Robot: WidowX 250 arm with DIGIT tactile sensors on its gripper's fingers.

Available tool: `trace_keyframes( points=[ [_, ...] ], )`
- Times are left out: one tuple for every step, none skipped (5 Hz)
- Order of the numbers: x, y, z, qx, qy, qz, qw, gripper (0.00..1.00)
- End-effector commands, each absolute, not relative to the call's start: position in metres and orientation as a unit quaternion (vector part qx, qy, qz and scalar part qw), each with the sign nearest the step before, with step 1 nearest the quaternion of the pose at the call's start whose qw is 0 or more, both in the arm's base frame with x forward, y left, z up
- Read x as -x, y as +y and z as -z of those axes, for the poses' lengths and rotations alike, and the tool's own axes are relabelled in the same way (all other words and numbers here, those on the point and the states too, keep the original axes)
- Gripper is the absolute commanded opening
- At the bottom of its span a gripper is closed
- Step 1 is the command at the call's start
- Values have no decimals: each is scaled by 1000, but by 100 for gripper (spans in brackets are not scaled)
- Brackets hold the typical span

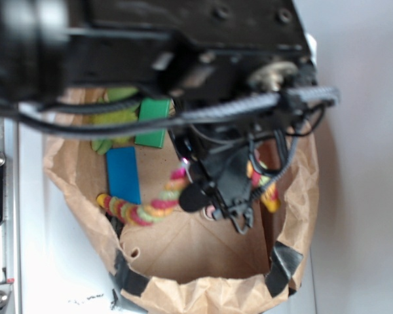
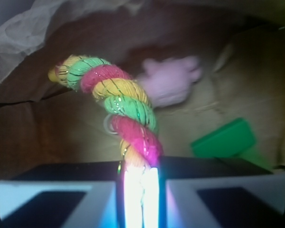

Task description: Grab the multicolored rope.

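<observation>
My gripper [image 2: 141, 197] is clamped on the multicolored rope [image 2: 118, 102], its twisted red, yellow and green strands pinched in the narrow gap between my fingers [image 2: 57, 197] and rising away toward the upper left in the wrist view. Just behind the rope lies a pink plush toy [image 2: 173, 80], with a green block [image 2: 224, 139] to the right. From outside, the rope [image 1: 147, 208] curves across the floor of a brown paper bag [image 1: 183, 288], beside a blue block [image 1: 123, 173] and another green block [image 1: 153, 122].

Pale grey wall [image 1: 367, 131], bright light
</observation>
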State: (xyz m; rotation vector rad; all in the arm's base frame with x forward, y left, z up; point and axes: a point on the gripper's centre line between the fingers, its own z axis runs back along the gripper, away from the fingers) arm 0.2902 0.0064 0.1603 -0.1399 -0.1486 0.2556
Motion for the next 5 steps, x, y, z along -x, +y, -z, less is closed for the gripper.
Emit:
trace_keyframes(
  points=[
    [-282, 19, -207, 31, -131, -124, 983, 0],
    [-276, 25, -215, 26, -140, -126, 982, 0],
    [-270, 26, -215, 45, -174, -118, 977, 0],
    [-268, 23, -212, 41, -185, -111, 976, 0],
    [-270, 16, -211, 24, -202, -105, 974, 0]
  ],
)
